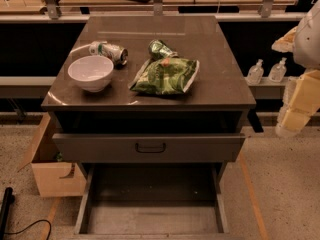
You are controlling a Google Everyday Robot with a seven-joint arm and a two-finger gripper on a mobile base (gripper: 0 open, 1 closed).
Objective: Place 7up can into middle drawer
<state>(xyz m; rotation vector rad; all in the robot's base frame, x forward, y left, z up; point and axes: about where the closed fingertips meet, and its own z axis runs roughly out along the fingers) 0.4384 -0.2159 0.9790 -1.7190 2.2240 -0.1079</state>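
Observation:
The 7up can lies on its side on the cabinet top, at the back left, just behind the white bowl. Its dark end points right. The middle drawer is pulled out at the bottom of the cabinet, and its grey floor is bare. My gripper is on the cream and white arm at the right edge of the camera view, beside the cabinet's right side. It is far from the can and holds nothing that I can see.
A green chip bag lies mid-top with a dark green can behind it. A shut drawer front with a black handle sits above the open drawer. A cardboard box stands on the floor at the left. Bottles stand at the right.

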